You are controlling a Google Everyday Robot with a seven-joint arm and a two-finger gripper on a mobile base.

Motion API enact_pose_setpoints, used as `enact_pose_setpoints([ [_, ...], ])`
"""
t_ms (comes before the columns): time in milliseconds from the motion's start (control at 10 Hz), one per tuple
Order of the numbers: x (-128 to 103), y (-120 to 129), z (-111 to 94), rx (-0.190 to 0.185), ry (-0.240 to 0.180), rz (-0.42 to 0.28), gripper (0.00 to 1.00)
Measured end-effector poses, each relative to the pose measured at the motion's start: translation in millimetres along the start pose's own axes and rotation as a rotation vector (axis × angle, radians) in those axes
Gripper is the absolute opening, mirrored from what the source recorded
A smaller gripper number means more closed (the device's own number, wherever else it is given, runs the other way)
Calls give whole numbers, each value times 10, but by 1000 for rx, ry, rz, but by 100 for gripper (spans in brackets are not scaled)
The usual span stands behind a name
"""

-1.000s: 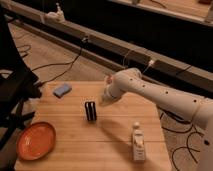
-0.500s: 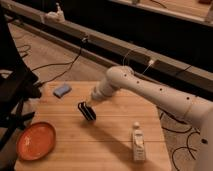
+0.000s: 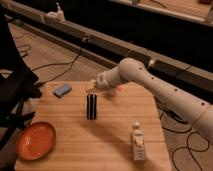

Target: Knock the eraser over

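The eraser (image 3: 91,106) is a small black block with thin pale stripes. It stands upright near the middle of the wooden table (image 3: 115,140). My gripper (image 3: 93,86), at the end of the white arm (image 3: 150,82) that reaches in from the right, is above the eraser. I cannot tell whether it touches the eraser.
A flat light-blue pad (image 3: 62,90) lies at the table's back left. An orange plate (image 3: 36,140) sits at the front left. A white bottle (image 3: 137,142) stands at the front right. Cables run on the floor behind, and black equipment stands to the left.
My gripper moved mainly up. Half a second ago the eraser looked tilted; now it stands upright at about the same spot.
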Motion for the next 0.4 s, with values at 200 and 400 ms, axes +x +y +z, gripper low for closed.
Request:
enact_pose_setpoints([
  [200, -91, -326, -218, 28, -61, 45, 0],
  [400, -75, -500, -273, 50, -68, 76, 1],
])
